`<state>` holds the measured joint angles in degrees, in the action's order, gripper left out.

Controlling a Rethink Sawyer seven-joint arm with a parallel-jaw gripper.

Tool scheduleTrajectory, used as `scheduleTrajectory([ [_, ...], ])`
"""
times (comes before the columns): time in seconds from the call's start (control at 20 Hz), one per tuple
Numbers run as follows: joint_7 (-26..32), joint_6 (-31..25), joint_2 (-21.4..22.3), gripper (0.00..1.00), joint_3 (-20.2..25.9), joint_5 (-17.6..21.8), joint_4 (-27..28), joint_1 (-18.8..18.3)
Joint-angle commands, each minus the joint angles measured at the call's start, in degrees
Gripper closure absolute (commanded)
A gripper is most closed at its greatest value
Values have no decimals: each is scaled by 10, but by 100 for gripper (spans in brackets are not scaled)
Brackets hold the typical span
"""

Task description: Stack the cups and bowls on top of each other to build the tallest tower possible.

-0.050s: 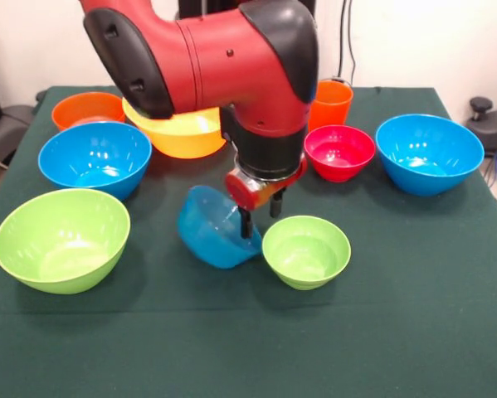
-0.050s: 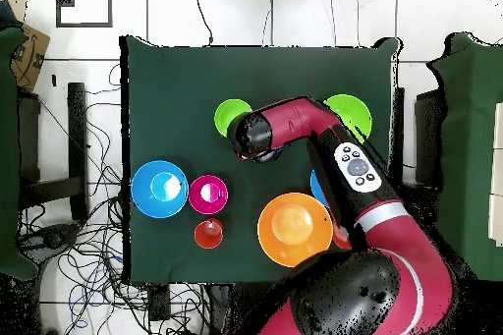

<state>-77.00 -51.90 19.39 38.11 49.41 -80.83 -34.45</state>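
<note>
Front view: the tool (image 1: pixel 260 217) has its two dark fingers open at the rim of a small blue bowl (image 1: pixel 216 229), which is tilted just beside the small green bowl (image 1: pixel 306 250) on the table (image 1: pixel 414 315); glossy thin plastic, so likely light, stiff and slippery, best pinched at the rim wall. Overhead view: the arm hides the tool and the blue bowl, only the small green bowl (image 2: pixel 232 115) shows beside the wrist; no tower anywhere yet.
</note>
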Motion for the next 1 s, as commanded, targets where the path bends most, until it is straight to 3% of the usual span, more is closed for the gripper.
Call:
scheduleTrajectory([
  [0.05,79,7,-17,0,-48,55,34,14],
  [1.0,85,4,71,0,-48,34,-32,6],
])
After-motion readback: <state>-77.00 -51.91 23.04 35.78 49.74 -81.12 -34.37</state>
